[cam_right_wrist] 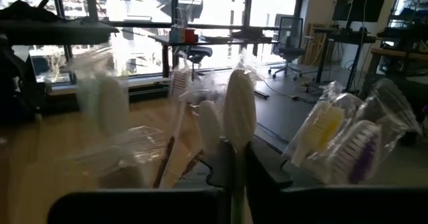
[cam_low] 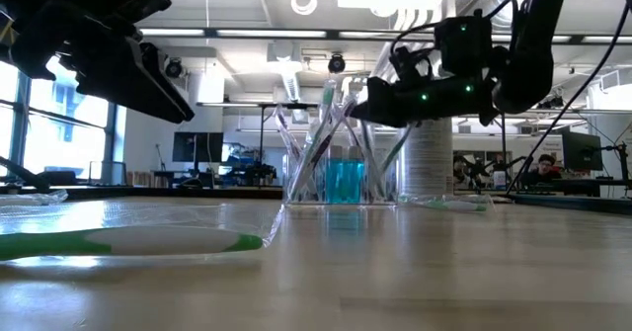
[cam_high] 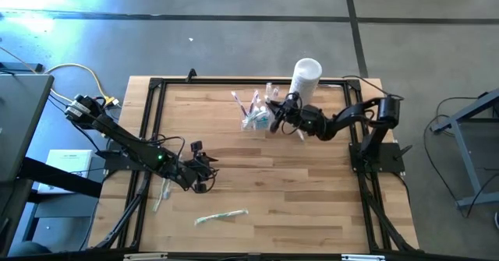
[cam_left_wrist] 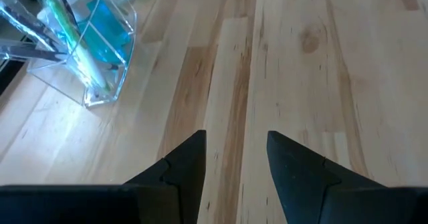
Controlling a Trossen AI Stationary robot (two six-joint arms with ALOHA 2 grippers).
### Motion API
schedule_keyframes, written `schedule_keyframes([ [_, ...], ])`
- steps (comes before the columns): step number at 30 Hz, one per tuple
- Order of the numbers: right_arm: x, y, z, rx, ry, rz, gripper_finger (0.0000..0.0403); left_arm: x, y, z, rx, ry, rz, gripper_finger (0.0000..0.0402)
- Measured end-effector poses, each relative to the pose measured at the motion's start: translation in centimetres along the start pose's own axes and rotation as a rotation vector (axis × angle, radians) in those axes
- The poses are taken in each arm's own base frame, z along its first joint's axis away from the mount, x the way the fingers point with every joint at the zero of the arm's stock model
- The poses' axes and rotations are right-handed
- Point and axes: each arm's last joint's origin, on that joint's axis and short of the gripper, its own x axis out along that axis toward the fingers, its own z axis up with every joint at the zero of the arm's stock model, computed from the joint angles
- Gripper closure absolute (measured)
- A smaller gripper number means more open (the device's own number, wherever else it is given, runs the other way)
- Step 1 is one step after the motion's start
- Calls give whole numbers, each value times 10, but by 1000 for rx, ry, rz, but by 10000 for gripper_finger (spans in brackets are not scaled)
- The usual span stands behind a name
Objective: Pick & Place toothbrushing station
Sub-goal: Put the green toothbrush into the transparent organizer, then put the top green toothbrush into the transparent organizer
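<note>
Clearly the station (cam_high: 256,121) sits near the far edge of the surface (cam_high: 312,206), just beside the white container (cam_high: 306,76) and a little toward the left of it. We see thin clear plastic walls, a blue insert low in the middle, and several wrapped brushes leaning out of the upright compartments.

We judge it light, stiff and rather brittle, with slick walls that give little friction. It is top-heavy too: the long brushes stand well above the rim, so a tilt could spill them or tip the whole thing.

Our right gripper (cam_high: 274,114) is at the station's right side, among the brush heads. Its fingers (cam_right_wrist: 264,167) are nearly closed on a pale brush handle (cam_right_wrist: 239,127) that stands up between them. That hold is on a brush, not on the holder itself.

Our left gripper (cam_high: 204,175) hovers low over the near-left part of the surface, fingers (cam_left_wrist: 294,167) partly apart and empty. Two more wrapped brushes (cam_high: 221,215) lie near the front edge.

For a lift, we would pinch one outer wall at the rim, between the brushes, and keep it upright.
</note>
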Motion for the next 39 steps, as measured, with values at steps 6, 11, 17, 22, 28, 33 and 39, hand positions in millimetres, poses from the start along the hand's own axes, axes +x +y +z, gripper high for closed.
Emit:
schedule_keyframes([
  [6,-2,8,1,-102,-10,-6,370,0,0,1,13,-6,-3,250],
  [11,-4,11,2,-121,-12,-20,310,0,0,1,13,-6,-4,250],
  [17,-4,11,3,-136,-13,-20,227,0,0,1,13,-5,-6,250],
  [22,-5,14,8,-245,-58,-44,178,0,0,1,12,-5,-6,250],
  [28,-11,21,17,-358,-104,-199,156,0,0,1,12,-5,-6,250],
  [33,-18,32,26,-489,-127,-219,156,0,0,1,12,-5,-6,250],
  [39,-32,43,58,-484,-152,-337,164,0,0,1,13,-5,-6,250],
])
